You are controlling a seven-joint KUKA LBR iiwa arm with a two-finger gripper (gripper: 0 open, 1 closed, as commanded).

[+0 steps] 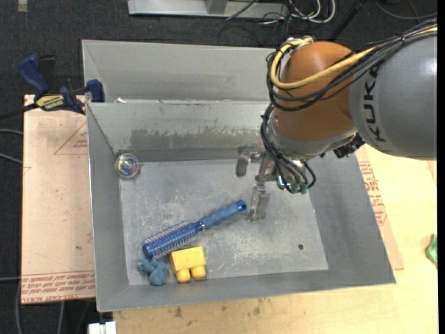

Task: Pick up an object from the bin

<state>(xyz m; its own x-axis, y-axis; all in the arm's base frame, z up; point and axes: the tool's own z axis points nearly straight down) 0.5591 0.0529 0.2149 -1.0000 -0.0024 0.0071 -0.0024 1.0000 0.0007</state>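
My gripper (249, 195) hangs below the orange wrist cover over the middle-right of the bin floor. It is open, with nothing between its fingers. The nearer fingertip (256, 213) is low, just right of the handle end of a blue hairbrush (195, 227). The brush lies slantwise, bristle head toward the front left. A yellow toy block (188, 263) sits just in front of the brush head. A small blue lump (156, 273) lies to the left of the block.
A small shiny ball (127, 165) rests in the far left corner against the back wall. The arm and its cables come in from the right above the bin's right half. The bin walls slope inward.
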